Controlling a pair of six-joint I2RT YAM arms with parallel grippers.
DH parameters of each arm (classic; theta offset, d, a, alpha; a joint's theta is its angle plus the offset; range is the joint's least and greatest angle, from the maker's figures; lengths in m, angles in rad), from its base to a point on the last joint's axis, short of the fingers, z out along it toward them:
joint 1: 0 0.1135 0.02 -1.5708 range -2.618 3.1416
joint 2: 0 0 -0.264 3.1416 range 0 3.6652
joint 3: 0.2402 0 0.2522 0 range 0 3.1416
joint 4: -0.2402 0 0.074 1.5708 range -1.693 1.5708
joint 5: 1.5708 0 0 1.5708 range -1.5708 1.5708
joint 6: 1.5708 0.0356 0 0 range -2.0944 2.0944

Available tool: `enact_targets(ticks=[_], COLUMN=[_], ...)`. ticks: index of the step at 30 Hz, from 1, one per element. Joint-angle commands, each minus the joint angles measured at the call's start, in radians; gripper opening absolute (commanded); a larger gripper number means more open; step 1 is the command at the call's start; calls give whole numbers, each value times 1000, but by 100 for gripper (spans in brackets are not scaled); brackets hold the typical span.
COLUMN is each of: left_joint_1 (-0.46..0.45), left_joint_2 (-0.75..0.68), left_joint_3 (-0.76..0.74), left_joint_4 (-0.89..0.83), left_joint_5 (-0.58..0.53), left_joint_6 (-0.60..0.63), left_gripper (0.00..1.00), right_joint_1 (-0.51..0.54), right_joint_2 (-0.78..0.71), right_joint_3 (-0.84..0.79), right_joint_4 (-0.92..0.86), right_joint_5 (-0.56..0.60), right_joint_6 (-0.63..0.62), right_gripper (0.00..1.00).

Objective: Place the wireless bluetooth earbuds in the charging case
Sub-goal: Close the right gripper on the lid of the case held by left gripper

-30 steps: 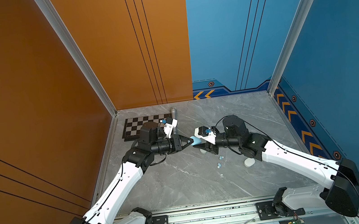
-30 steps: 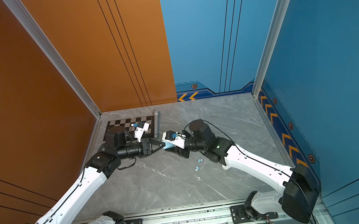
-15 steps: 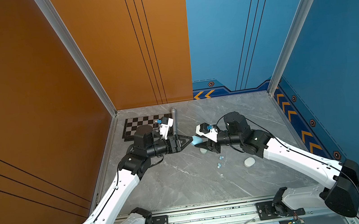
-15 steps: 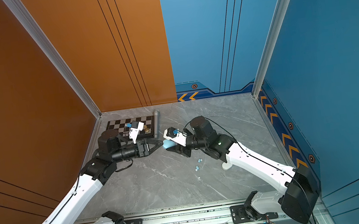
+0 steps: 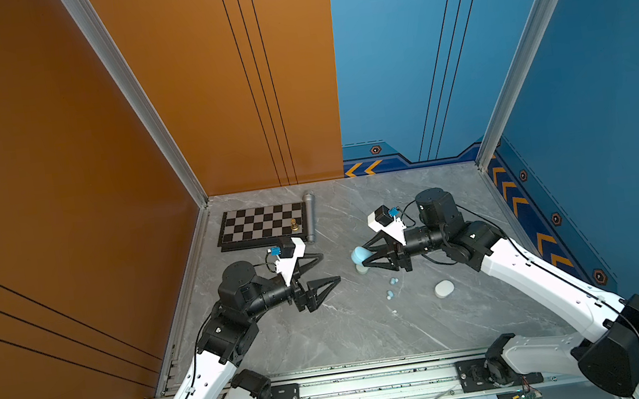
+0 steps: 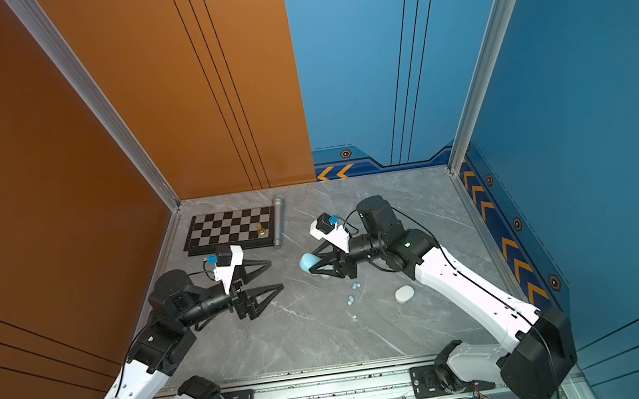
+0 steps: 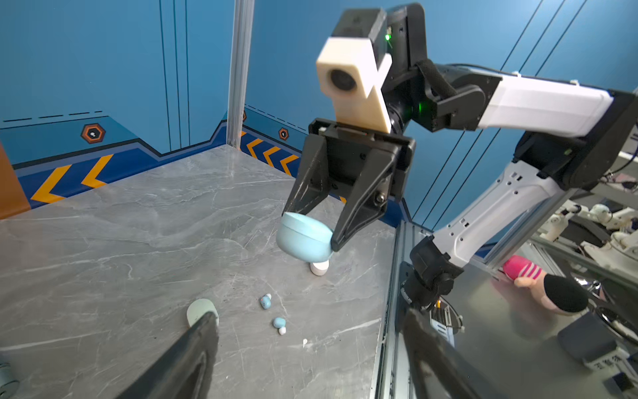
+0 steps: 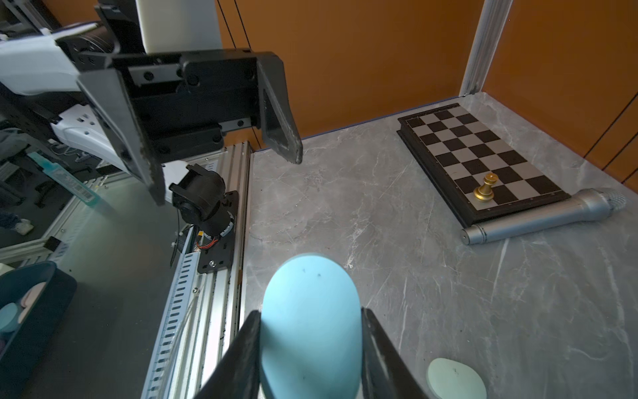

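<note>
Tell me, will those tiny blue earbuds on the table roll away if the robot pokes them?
Probably. The blue earbuds look rounded and glossy, so a poke could send them skidding across the smooth table. They are tiny beside the pale case nearby, so likely very light and apt to slip from a pinch.

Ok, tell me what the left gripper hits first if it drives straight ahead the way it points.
Most likely the pale blue pebble-shaped plastic case clamped in the right gripper, which faces the open left gripper across a gap. Whether their heights match is hard to judge.
</note>
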Motion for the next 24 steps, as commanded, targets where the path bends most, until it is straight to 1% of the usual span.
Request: enact_targets(ticks=[1, 5, 11, 15, 18, 24], left_joint_1=[-37, -76, -130, -141, -142, -142], left_joint_2=[40, 107, 166, 199, 213, 230], left_joint_3=[33, 71, 124, 148, 159, 177], left_joint_4=[-30, -30, -30, -29, -28, -19], left_joint_5=[45, 81, 107, 137, 138, 137], left_joint_6=[131, 146, 150, 145, 150, 151], left_gripper=[81, 77, 73, 67, 63, 57], right_joint_1=[-5, -3, 6, 13, 19, 29], right_joint_2=[18, 41, 54, 62, 66, 78], right_joint_3=[58, 65, 56, 63, 64, 66], right_joint_4=[-60, -63, -63, -63, -64, -63], right_joint_5=[-143, -184, -200, -229, -253, -269], right_joint_6=[36, 42, 26, 28, 30, 26], right_gripper=[21, 21, 21, 21, 21, 20])
